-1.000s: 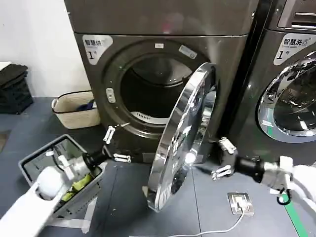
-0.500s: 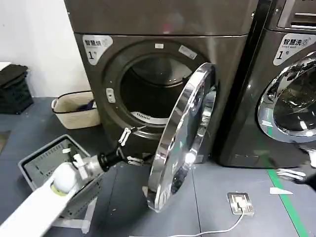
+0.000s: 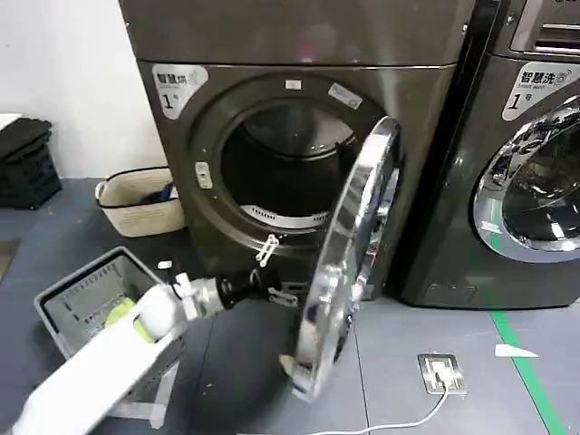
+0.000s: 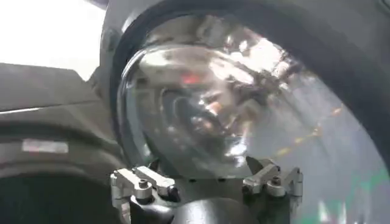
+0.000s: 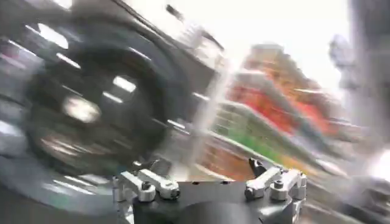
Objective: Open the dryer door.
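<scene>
The dryer door [image 3: 349,263] stands swung out from the dryer, seen nearly edge-on, its chrome ring towards me and its lower rim near the floor. My left gripper [image 3: 276,272] is open, just below the drum opening [image 3: 281,172] and close to the door's inner side. In the left wrist view the gripper [image 4: 206,182] has its fingers spread with nothing between them. The door's dark bulging glass [image 4: 231,103] and grey inner rim are right in front of it. My right gripper [image 5: 207,182] is open and empty, in front of a blurred dark machine front [image 5: 85,109].
A second machine [image 3: 535,181] with a similar chrome door stands at the right. A wicker basket [image 3: 140,201] sits by the wall at the left. A grey crate [image 3: 82,294] lies under my left arm. On the floor are a socket plate [image 3: 439,373] with a cable and a green tape line [image 3: 521,367].
My left gripper has moved right, up to the door's inner side, and the door has swung wider. The right arm has drawn back out of the head view.
</scene>
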`<state>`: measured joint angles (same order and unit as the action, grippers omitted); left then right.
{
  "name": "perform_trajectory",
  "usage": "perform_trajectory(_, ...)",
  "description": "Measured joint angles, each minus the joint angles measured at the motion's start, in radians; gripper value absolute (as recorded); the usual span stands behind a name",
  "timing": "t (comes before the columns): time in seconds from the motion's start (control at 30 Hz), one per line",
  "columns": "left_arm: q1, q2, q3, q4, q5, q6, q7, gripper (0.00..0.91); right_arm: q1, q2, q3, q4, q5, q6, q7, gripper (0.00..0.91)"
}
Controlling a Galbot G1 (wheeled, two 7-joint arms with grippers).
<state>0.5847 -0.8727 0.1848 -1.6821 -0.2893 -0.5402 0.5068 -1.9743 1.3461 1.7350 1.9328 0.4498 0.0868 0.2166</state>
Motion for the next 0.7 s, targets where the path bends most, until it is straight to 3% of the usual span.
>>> perform_trajectory(0.43, -0.118, -0.081, 0.141, 0.066, 0.025, -0.019, -0.022, 0.907, 0.016, 0.161, 0.111, -0.192, -0.089, -0.055, 0.136, 0.907)
perform_trajectory(0.7, -0.201, -0.161, 0.222, 0.134, 0.045, -0.026, -0.035, 0.907, 0.034, 0.213, 0.144, -0.246, -0.150, -0.106, 0.220, 0.907)
